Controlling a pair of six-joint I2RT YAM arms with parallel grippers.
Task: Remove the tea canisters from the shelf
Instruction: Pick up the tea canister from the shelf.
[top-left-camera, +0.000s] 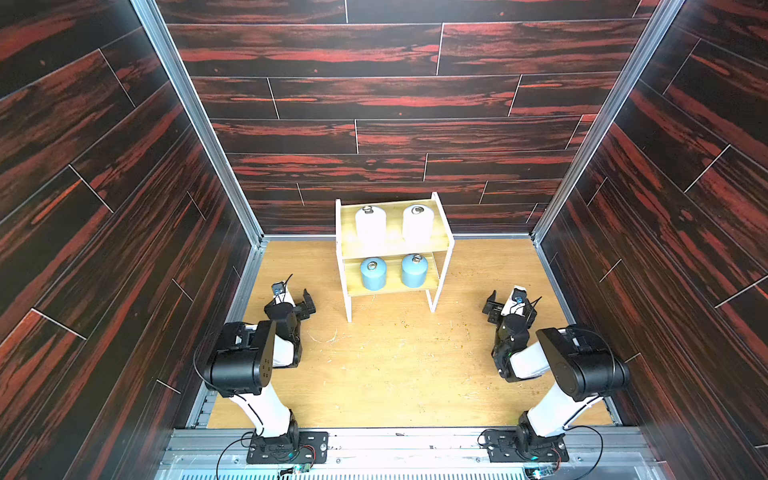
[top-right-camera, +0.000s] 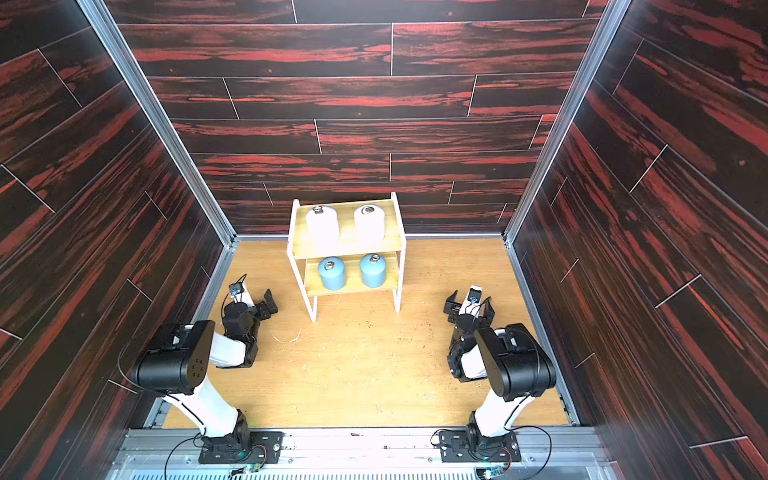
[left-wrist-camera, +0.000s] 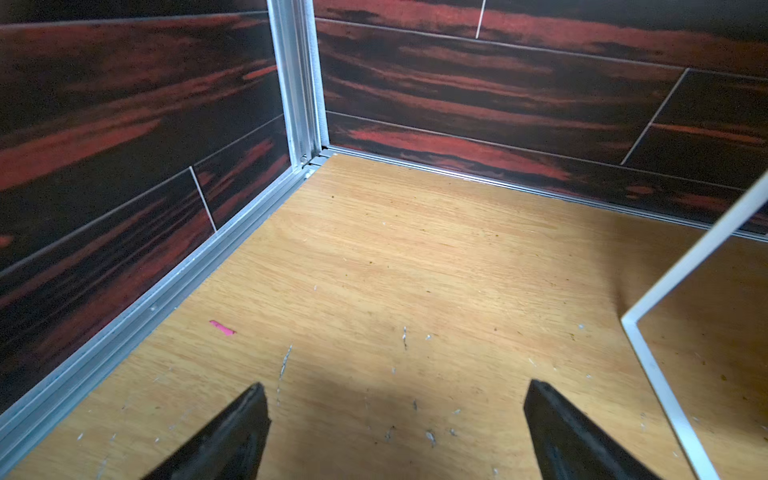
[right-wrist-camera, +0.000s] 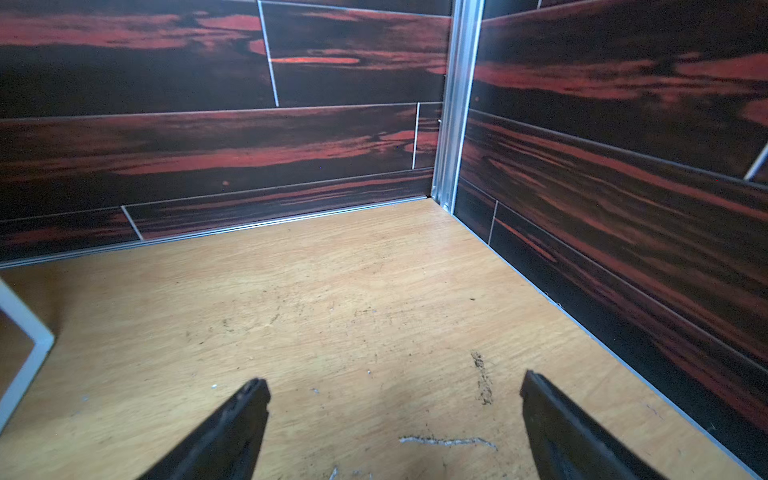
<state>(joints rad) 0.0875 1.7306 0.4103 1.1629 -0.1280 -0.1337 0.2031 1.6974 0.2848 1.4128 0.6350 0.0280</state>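
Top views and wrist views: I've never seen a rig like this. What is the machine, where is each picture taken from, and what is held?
The machine is a left arm and a right arm mounted at the near edge of a wooden table between dark walls. The two wide pictures look down from one overhead twin-lens camera. The two close ones come from wrist cameras; the black wedges are the tips of the left pincer and right pincer, both open and empty. On the table stands a shelf: two white canisters on its upper board, two light blue canisters on the lower.
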